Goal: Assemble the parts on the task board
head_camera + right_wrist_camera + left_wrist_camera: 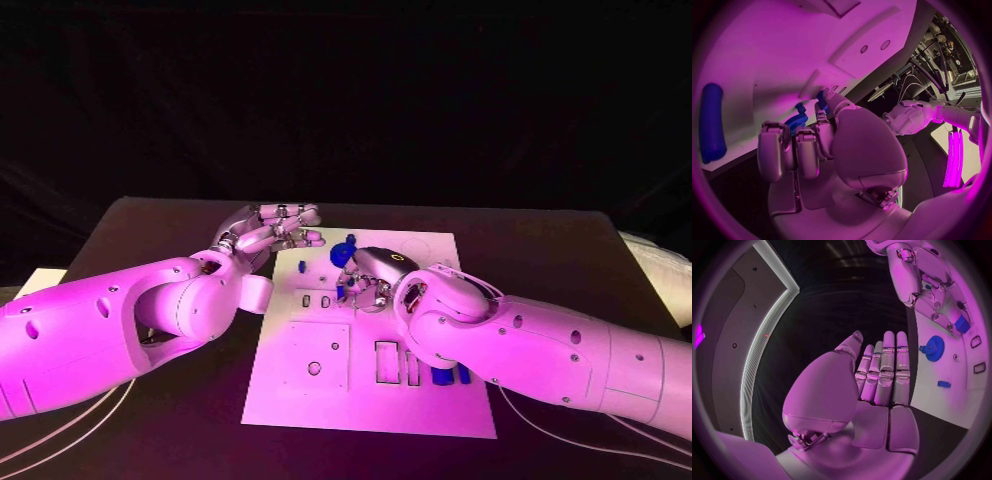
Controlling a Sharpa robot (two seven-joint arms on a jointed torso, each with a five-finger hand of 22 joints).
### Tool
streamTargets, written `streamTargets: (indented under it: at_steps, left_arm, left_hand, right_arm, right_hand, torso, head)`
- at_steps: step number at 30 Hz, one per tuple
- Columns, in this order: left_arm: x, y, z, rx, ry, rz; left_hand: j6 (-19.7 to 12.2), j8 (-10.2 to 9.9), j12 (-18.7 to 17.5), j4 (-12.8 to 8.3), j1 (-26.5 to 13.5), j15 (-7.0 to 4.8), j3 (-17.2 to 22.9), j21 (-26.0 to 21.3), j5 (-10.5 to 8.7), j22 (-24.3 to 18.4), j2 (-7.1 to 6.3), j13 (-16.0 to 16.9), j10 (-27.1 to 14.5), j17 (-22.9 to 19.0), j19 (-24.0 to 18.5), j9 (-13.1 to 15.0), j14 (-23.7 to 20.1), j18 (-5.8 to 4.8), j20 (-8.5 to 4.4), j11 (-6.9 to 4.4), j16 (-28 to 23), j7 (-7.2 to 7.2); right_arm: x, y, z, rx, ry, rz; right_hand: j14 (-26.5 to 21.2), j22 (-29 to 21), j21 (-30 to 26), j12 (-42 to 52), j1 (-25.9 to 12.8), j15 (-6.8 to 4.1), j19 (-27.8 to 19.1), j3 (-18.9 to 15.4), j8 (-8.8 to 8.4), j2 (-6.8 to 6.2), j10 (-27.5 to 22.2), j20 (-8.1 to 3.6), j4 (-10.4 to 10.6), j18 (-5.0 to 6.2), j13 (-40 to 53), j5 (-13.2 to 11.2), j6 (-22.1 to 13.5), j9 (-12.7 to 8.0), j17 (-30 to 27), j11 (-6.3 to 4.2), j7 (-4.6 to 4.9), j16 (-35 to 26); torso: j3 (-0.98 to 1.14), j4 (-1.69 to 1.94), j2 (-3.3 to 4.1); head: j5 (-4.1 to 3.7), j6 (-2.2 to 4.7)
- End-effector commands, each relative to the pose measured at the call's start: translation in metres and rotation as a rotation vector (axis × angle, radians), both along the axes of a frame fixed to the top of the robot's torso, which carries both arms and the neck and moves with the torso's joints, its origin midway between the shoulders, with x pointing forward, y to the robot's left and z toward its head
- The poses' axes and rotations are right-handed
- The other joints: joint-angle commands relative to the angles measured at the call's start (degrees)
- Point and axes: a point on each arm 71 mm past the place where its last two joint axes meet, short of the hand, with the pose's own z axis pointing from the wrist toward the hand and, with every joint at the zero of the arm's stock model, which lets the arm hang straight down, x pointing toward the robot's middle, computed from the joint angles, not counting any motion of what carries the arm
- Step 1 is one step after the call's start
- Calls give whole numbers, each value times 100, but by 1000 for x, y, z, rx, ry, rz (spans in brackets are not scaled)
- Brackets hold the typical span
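Right now I see the task board (310, 395) lying in the middle of the black table (562, 250), with both of my arms reaching in over its far half. My left hand (274, 228) sits at the board's far left corner, just off its edge; in the left wrist view the left hand (879, 375) is flat, its fingers (887, 360) straight and side by side, and nothing is in it.

My right hand (372, 272) is down over the upper middle of the board. From the right wrist view the right hand (817, 145) has its fingers (773, 152) curled in toward the board's surface, and a blue gear (797, 120) shows just past the fingertips. The hand does not grip that gear.

Further blue parts are on or over the board: a round gear (934, 346) with a small knob beside it, a small blue block (962, 324) held between the right hand's fingers, a little blue piece (944, 384) lying flat, and a long blue peg (712, 122) near the board's edge. Two blue pieces (441, 377) lie beside the empty slots on the near right side of the board, close to my right forearm.
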Motion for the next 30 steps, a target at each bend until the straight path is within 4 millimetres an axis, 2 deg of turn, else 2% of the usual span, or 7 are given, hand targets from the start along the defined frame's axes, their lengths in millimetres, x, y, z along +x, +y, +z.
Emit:
streamTargets:
  at_steps: [1, 7, 12, 15, 20, 26, 30]
  left_arm:
    - [0, -2, 2, -11, -11, -17]
    - [0, -3, 2, -11, -11, -18]
    - [-1, -3, 2, -12, -11, -21]
    - [-1, -3, 2, -12, -11, -21]
    - [-1, -3, 2, -12, -10, -21]
    - [-1, -3, 2, -12, -10, -21]
    - [-1, -3, 2, -12, -10, -21]
  left_hand:
    - [10, -31, -24, -31, 36, 13, 8, 8, -28, -5, 2, -6, -5, 5, 11, -3, 19, 62, -9, 14, -12, 34]
    - [11, -32, -24, -34, 37, 12, 9, 8, -29, -5, 1, -6, -4, 6, 10, -3, 20, 62, -9, 14, -14, 34]
    - [12, -34, -23, -39, 38, 12, 11, 9, -29, -6, 0, -6, -2, 8, 10, -3, 20, 61, -9, 13, -17, 33]
    - [12, -34, -23, -39, 38, 12, 11, 9, -29, -6, 0, -6, -2, 8, 10, -3, 20, 61, -9, 13, -17, 33]
    - [12, -34, -23, -39, 38, 12, 11, 9, -29, -6, 0, -6, -2, 8, 10, -3, 20, 61, -9, 13, -17, 33]
    - [12, -34, -23, -39, 38, 12, 11, 9, -29, -6, 0, -6, -2, 8, 10, -3, 20, 61, -9, 13, -17, 33]
    - [12, -34, -23, -39, 38, 12, 11, 9, -29, -6, 0, -6, -2, 8, 10, -3, 20, 61, -9, 13, -17, 33]
  right_arm:
    - [-1, 3, -5, -40, -2, 10]
    - [-3, 7, -7, -46, 7, 20]
    - [-3, 7, -9, -61, 15, 27]
    - [-4, 8, -10, -70, 22, 34]
    - [-6, 7, -11, -90, 29, 45]
    - [-7, 5, -12, -108, 34, 45]
    - [-8, 4, -12, -115, 33, 45]
  right_hand:
    - [569, -4, -12, -35, -82, -55, -14, 11, 50, 18, -21, -42, 17, -66, 321, 44, 84, 75, 1380, -29, -71, -30]
    - [567, -5, -14, -37, -150, -49, -13, 0, 30, -13, -22, -39, 32, -66, 324, 98, 54, 67, 1369, -20, -58, -35]
    - [564, -14, -19, -46, -176, -46, -17, -7, 21, -34, -27, -37, 34, -64, 320, 113, 41, 64, 1358, -16, -52, -41]
    - [563, -16, -21, -48, -188, -44, -18, -12, 16, -50, -28, -36, 31, -64, 320, 121, 35, 62, 1355, -14, -50, -43]
    - [562, -25, -25, -61, -197, -43, -22, -17, 14, -67, -34, -35, 27, -62, 314, 129, 33, 61, 1349, -12, -49, -46]
    - [560, -37, -32, -78, -221, -40, -28, -28, 10, -94, -42, -33, 27, -59, 306, 138, 30, 59, 1339, -9, -44, -52]
    - [557, -39, -34, -106, -260, -35, -29, -44, -3, -129, -56, -29, 34, -59, 291, 140, 13, 54, 1326, -2, -35, -59]
  torso:
    - [4, -1, -1]
    - [11, -11, -3]
    - [3, -7, -2]
    - [9, -7, 2]
    - [7, -1, 0]
    - [2, -7, -1]
    - [8, -4, -1]
  head:
    - [14, -16]
    - [56, -33]
    - [58, -37]
    - [66, -46]
    - [93, -63]
    - [87, -93]
    - [84, -102]
